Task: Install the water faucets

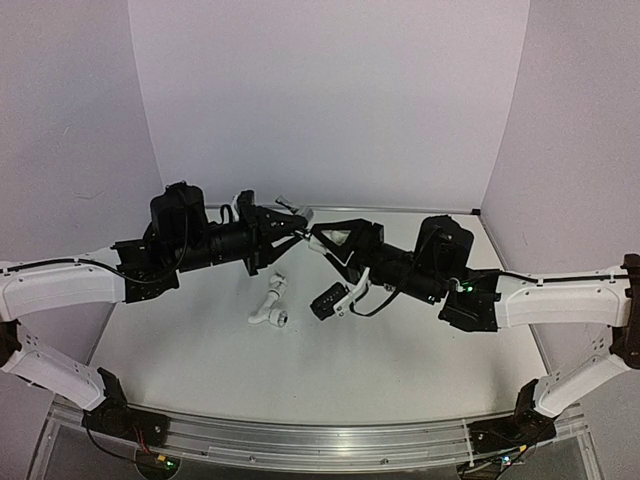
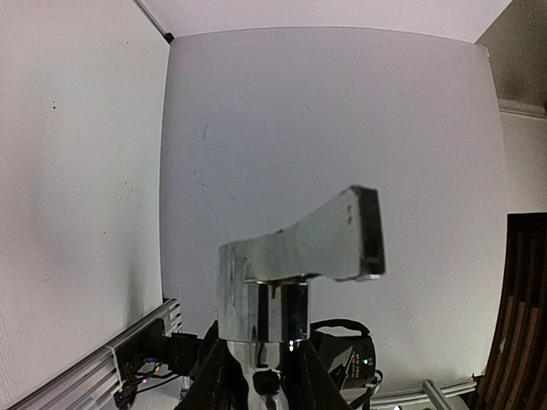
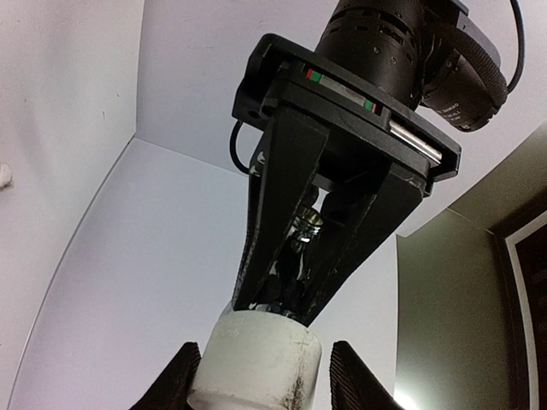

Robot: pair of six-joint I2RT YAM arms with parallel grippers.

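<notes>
Overhead, white table (image 1: pixel 180 350), pale walls (image 1: pixel 330 100), left tool (image 2: pixel 262 350) clamping chrome faucet (image 2: pixel 299 248), right tool (image 3: pixel 261 376) clamping white fitting (image 3: pixel 254 354).

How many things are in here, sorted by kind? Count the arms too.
Robot arms: 2, the left arm and the right arm
Metal faucet: 1, held by the left arm
White plastic pipe pieces: 2, one held by the right arm, one lying on the table at
Total: 5

A chrome faucet (image 2: pixel 295 256) meets a white fitting (image 3: pixel 255 367) in midair.
</notes>
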